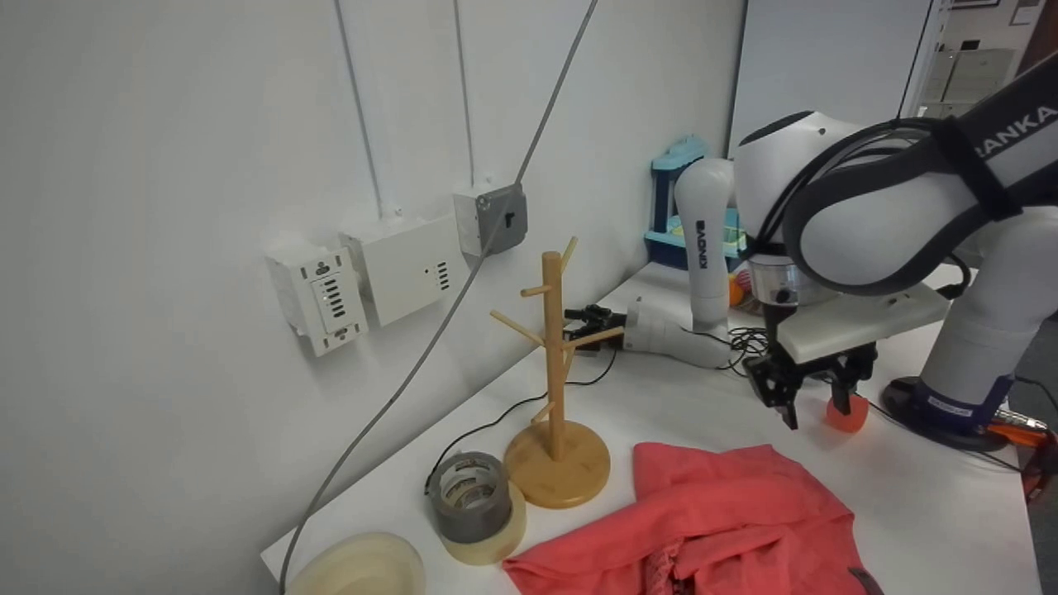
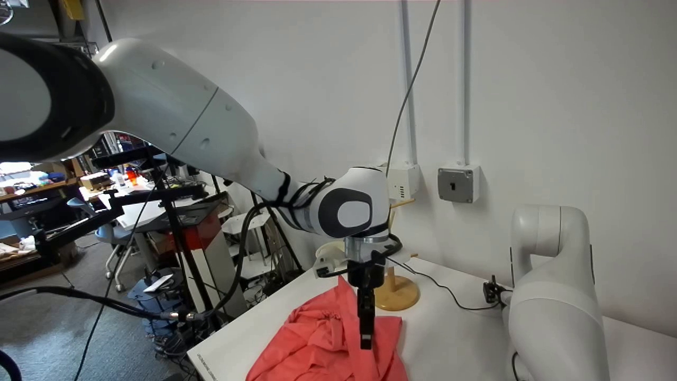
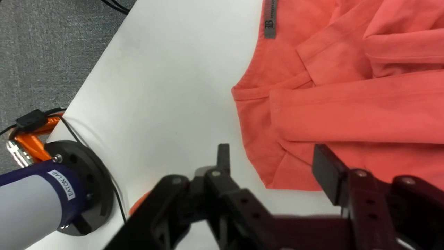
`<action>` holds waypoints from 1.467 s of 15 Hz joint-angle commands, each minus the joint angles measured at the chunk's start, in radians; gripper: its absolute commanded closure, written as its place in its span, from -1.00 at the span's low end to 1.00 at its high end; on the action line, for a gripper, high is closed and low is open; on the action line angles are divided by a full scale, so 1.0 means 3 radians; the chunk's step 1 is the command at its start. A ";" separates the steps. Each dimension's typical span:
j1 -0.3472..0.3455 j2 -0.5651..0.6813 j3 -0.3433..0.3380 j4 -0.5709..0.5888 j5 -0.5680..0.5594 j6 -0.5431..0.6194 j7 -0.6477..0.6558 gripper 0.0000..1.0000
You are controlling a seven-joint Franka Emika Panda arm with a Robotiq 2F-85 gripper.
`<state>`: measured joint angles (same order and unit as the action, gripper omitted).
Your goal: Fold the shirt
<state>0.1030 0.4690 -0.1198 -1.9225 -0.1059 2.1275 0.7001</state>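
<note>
My black two-fingered gripper (image 1: 817, 413) hangs empty, jaws apart, I'd guess to admit cloth; in an exterior view, the wrinkled coral-red fabric shirt (image 1: 744, 512) lies near right on the flat white table (image 1: 934, 512) supporting its folds.

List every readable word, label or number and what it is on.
"RANKA", start hidden: large robot arm
"KINOVA": slim white arm
"EATON LAB": sticker on a white post
"B": tag of the shirt; other letters too small
Print on gray tape and table: too small
</note>
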 commanded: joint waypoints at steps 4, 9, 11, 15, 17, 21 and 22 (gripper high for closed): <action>-0.0071 -0.0087 0.0080 -0.0096 0.0081 0.0245 -0.0277 -1.00; -0.0081 0.0377 0.0306 0.0347 0.0412 0.0644 -0.0689 -1.00; -0.0023 0.0434 0.0381 0.0431 0.0463 0.0707 -0.0885 -1.00; -0.0004 0.0608 0.0532 0.0760 0.0473 0.0625 -0.1328 -1.00; -0.0012 0.0667 0.0630 0.0895 0.0491 0.0580 -0.1590 -1.00; 0.0058 0.0622 0.0631 0.0832 0.0454 0.0634 -0.1692 -1.00; 0.0061 0.0635 0.0651 0.0861 0.0453 0.0624 -0.1746 -1.00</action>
<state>0.1089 0.6599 0.0901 -1.6660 0.0182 2.3168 0.1826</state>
